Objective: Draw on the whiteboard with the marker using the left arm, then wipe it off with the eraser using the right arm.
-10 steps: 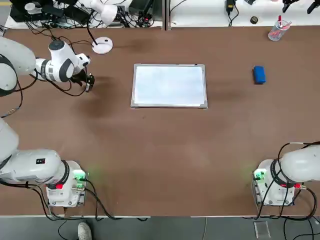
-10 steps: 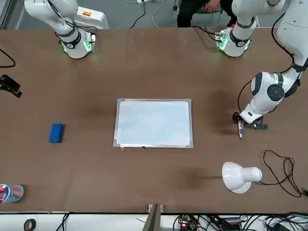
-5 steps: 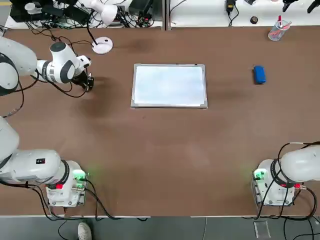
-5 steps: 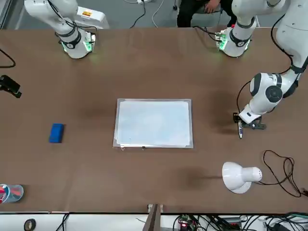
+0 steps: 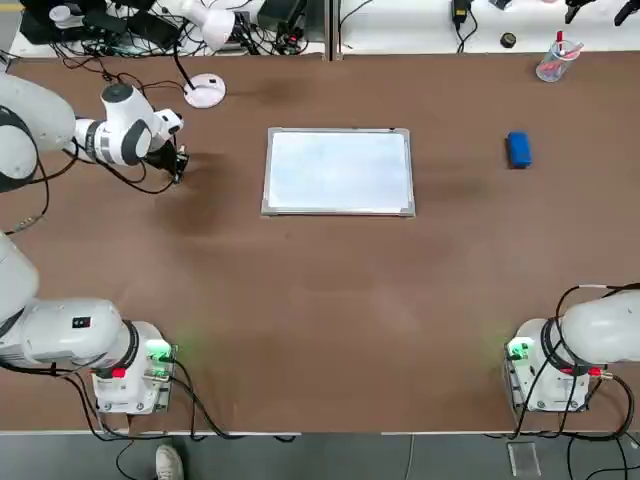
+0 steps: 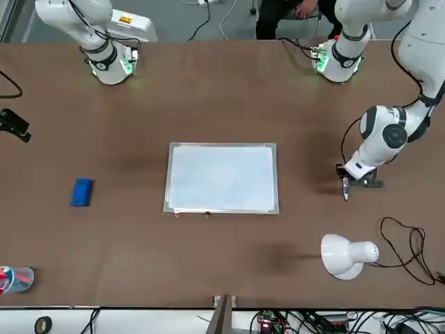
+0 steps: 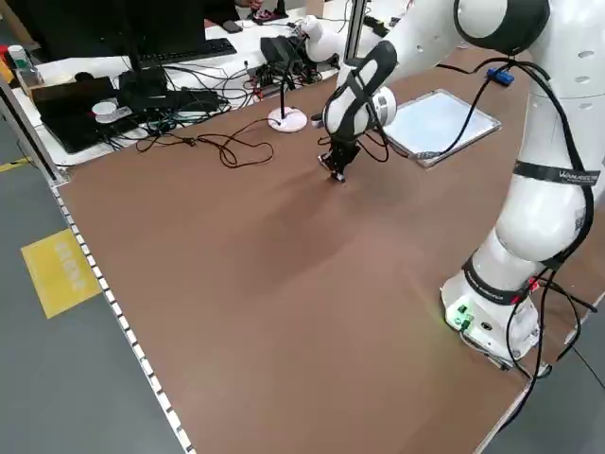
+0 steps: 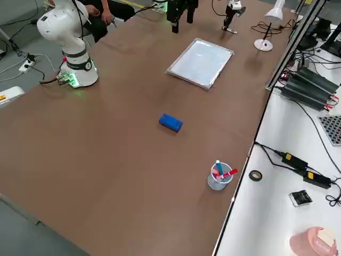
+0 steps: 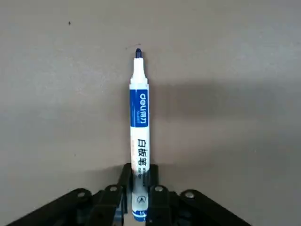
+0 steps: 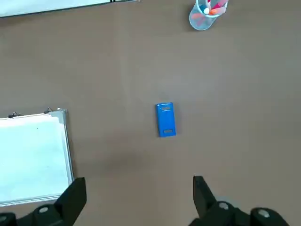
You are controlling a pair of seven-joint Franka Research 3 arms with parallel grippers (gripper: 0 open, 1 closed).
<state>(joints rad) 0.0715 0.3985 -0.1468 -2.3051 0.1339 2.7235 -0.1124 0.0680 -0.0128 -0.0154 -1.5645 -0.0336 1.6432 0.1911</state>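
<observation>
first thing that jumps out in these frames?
The left tool, down at the table off to the whiteboard's left, shut on the marker, whose uncapped tip points out over bare table. Next, the whiteboard itself, blank, mid-table. Then the blue eraser, alone on the board's other side, with the right tool open and high above it.

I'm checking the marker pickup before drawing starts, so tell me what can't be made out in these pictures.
- Marker: its rear end is hidden between the left gripper's jaws in the left wrist view.
- Marker in the top view: covered by the left arm's wrist.
- Whether the marker tip touches the table: too small in the front view.
- Whiteboard surface: any faint marks are too small to tell.
- Right gripper: cut off in the top view.
</observation>
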